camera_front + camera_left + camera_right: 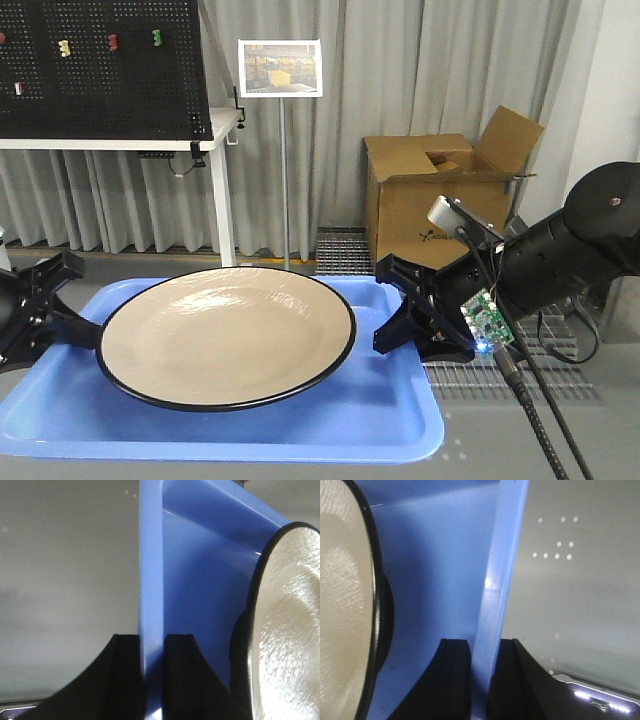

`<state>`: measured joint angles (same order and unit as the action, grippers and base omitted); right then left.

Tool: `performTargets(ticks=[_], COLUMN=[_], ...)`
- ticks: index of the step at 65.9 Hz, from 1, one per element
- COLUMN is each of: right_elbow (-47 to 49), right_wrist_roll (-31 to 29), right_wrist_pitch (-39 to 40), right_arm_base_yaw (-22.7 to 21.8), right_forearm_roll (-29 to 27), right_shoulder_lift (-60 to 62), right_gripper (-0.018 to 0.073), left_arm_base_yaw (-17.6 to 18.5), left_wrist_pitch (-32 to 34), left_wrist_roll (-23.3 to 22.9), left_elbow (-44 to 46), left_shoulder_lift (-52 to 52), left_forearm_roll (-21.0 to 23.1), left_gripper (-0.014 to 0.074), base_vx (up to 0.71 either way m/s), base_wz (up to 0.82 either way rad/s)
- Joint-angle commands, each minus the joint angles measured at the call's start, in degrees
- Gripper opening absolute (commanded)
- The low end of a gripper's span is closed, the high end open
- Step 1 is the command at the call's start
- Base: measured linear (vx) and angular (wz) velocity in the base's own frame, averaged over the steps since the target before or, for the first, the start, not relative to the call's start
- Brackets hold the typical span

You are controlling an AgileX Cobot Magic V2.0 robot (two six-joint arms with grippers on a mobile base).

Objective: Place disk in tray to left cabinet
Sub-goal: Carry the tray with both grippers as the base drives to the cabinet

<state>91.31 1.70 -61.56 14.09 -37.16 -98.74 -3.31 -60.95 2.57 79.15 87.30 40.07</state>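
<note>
Grey curtains (400,120) behind, open brown cardboard box (430,200) at 2 o'clock, black pegboard (100,65) at 10 o'clock. Centre frame: flat rectangular bright-blue plastic tray (400,420), with a large round glossy tan disk, thinly rimmed in black (225,335), resting inside and nearly filling it. Left gripper (151,642) clamped on the tray's raised lip at 9 o'clock, right gripper (482,647) clamped on the opposite lip at 3 o'clock. Pinched at both short ends, likely to keep the load level and the disk from sliding. No white cabinet in view; delivery judged not yet done.
</note>
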Motion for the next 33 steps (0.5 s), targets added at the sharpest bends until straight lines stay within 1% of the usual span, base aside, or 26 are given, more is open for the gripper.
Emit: performTargets(ticks=[1,33], right_elbow=[2.4,2.4], right_wrist_roll=[-0.5,-0.5], right_wrist_pitch=[0.7,0.7], right_arm_base_yaw=[1.9,1.9], right_forearm_roll=[-14.1,-14.1], right_shoulder_lift=[3.3,3.3], right_gripper=[-0.0004,-0.0004], left_arm_base_yaw=[2.2,2.2], left_wrist_pitch=[-1.8,-1.8], left_wrist_roll=[-0.6,-0.6], left_elbow=[2.1,2.1], left_shoulder_lift=[-2.5,-2.5], left_forearm_roll=[13.1,13.1], left_gripper=[0.0,0.0], base_vx=[0.6,0.56], base_wz=[0.01,-0.03])
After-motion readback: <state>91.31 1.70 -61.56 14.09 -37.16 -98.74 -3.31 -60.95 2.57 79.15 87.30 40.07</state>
